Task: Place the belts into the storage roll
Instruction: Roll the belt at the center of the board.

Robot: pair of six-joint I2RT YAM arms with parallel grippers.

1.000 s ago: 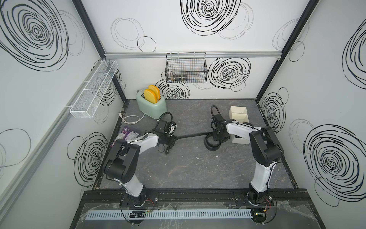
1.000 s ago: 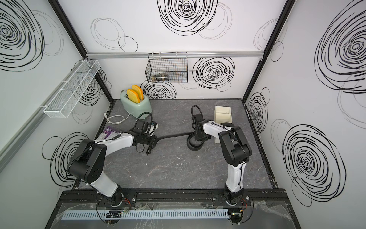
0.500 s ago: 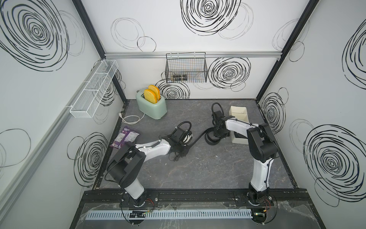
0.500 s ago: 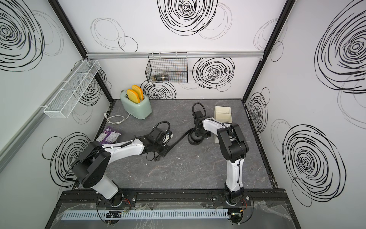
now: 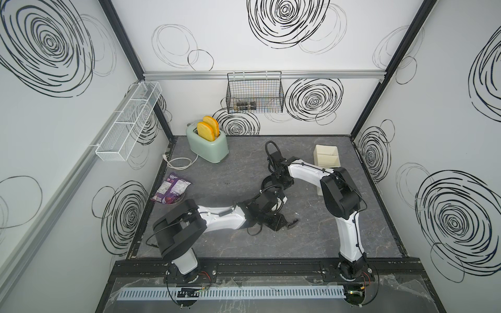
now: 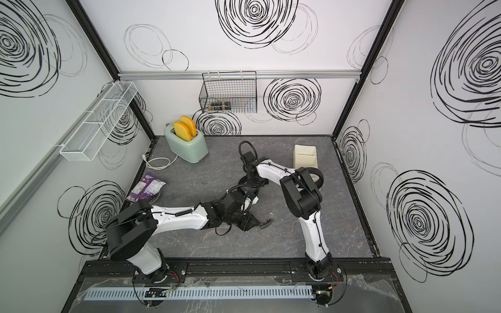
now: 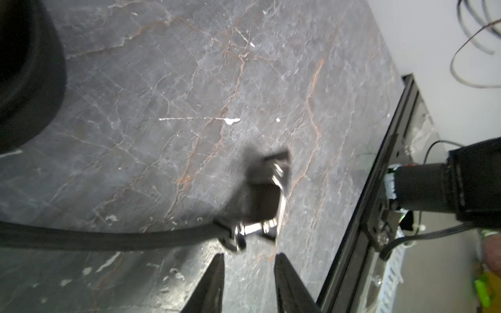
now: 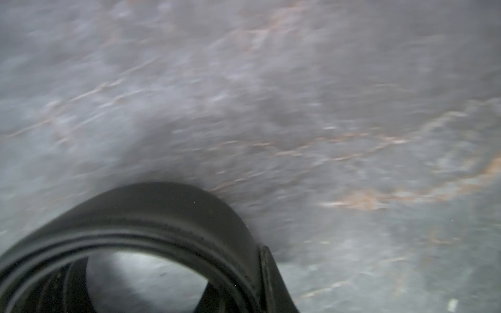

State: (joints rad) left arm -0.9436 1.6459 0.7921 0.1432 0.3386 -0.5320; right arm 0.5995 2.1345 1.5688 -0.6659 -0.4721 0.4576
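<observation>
Left pincer (image 7: pixel 249 256): jaws standing apart, empty, hovering toward the tabletop's front edge.
Belt (image 7: pixel 108 238): buckle (image 7: pixel 254 230) is lying just ahead of them; coil (image 8: pixel 151 214) is showing mid-tabletop.
Right pincer (image 5: pixel 279 182): seemingly clamping the coil's wall.
Storage roll (image 5: pixel 325 162): sitting near the back right corner.
Risk: loose tail dragging, unwinding the coil in transit.
Hidden: right fingers (image 8: pixel 271 276) blurring; likely second belt (image 6: pixel 317 176) peeking behind the right arm.

Left hand (image 7: pixel 249 257) low, fingers apart; right hand (image 5: pixel 278 183) seemingly near-closed.

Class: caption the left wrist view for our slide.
Open left gripper poised by the belt buckle on grey marbled tabletop.
</observation>
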